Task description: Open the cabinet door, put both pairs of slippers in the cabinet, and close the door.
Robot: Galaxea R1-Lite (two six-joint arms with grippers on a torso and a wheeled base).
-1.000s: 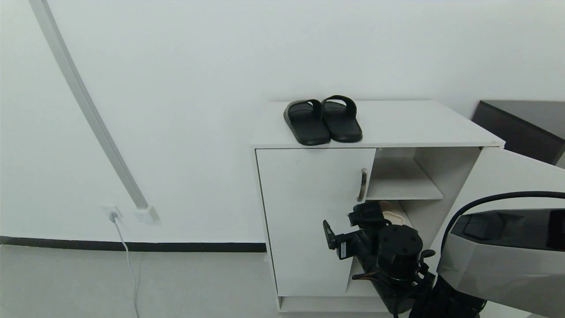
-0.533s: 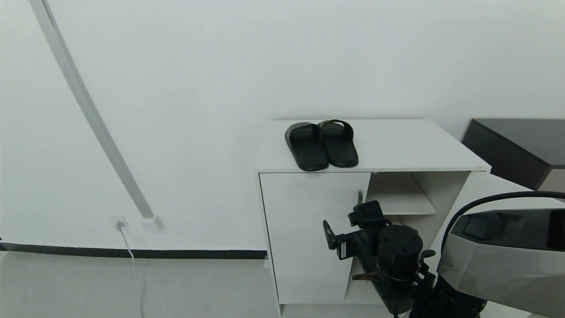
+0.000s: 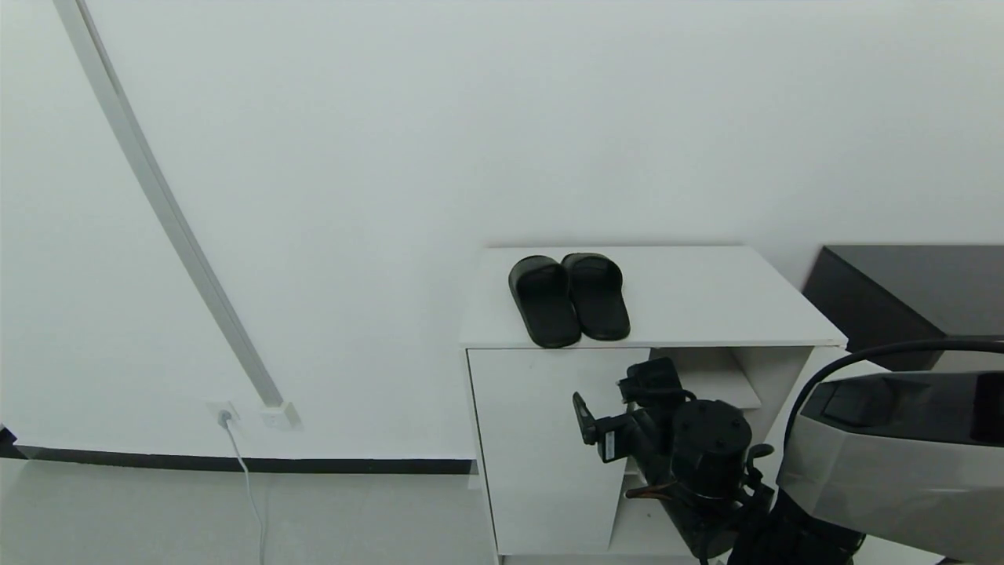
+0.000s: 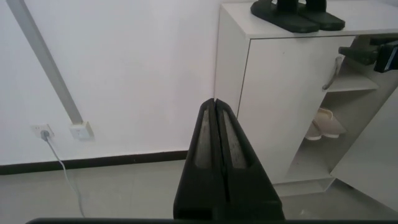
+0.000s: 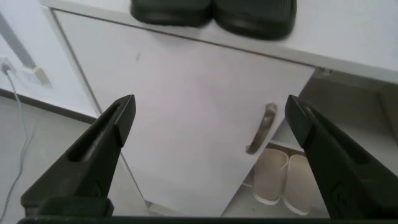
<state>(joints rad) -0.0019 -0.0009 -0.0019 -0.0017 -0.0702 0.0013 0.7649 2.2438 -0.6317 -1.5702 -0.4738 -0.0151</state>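
Right wrist view, beige slippers (image 5: pixel 283 177) inside cabinet (image 5: pixel 186 112), right jaws released, left jaws clenched.

Bright even light, faint shadows, wall conduit (image 3: pixel 161 196) bowed by distortion

1. Head camera is looking down at the cabinet (image 3: pixel 541 439) from above.
2. Left wrist camera is facing it from well off.
3. Right wrist camera is sitting close; all are sharing the black slippers (image 3: pixel 569 298).

Black slippers (image 5: pixel 249 12) cut off by the right wrist view's edge; in head view, right arm (image 3: pixel 706 447) hides cabinet (image 3: pixel 541 439) lower shelf.
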